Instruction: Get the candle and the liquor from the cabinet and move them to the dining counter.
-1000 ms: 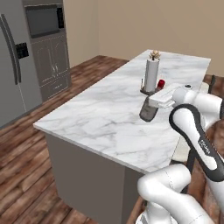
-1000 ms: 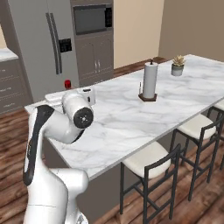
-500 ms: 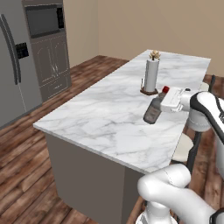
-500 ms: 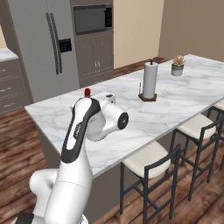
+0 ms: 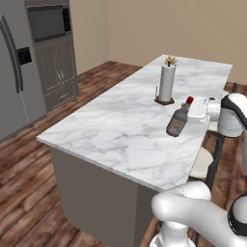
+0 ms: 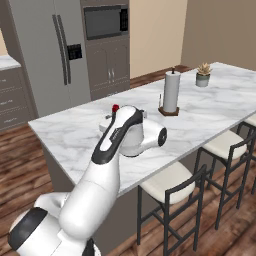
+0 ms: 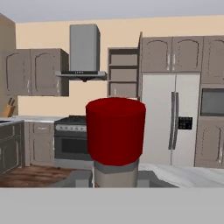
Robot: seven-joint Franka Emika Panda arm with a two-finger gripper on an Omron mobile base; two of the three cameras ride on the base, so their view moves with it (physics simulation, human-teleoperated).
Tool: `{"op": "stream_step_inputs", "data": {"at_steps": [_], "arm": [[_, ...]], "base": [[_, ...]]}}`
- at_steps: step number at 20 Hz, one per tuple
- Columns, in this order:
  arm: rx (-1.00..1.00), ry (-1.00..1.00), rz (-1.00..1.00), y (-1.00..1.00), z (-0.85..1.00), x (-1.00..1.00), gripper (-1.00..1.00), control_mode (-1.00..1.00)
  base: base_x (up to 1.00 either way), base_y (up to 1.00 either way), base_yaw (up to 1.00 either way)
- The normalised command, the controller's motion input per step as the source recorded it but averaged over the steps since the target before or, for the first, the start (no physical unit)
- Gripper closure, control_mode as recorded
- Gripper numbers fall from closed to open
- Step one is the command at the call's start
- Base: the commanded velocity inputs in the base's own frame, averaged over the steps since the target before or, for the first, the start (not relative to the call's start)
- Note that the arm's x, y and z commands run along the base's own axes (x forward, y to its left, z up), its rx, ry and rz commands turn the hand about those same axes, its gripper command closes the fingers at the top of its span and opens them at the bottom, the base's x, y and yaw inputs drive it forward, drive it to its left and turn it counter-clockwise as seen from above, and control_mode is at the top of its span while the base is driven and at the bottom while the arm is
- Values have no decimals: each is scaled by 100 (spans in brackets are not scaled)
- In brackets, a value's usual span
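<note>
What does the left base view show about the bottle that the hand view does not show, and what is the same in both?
The left base view shows the whole grey liquor, tilted, carried over the dining counter near the paper towel roll, with the gripper shut on its neck. The hand view shows, past the bottle, a range hood, a stove and an open cabinet. Both show the red cap and the refrigerator.

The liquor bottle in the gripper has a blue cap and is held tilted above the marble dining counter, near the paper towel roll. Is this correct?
Not quite: the cap is red, not blue, as the hand view shows. The rest holds: the gripper holds the liquor bottle tilted above the marble dining counter, near the paper towel roll.
</note>
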Motion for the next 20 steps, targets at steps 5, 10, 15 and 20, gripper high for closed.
{"op": "stream_step_inputs", "data": {"at_steps": [5, 10, 15, 20], "arm": [[-7, 0, 1, -11, -22, 17, 100, -100], [-10, 0, 0, -2, -12, 19, 100, -100], [-10, 1, 0, 0, -18, 19, 100, -100], [-8, 2, 0, 0, -21, 24, 100, -100]], "base": [[0, 0, 0], [0, 0, 0], [0, 0, 0], [0, 0, 0]]}}
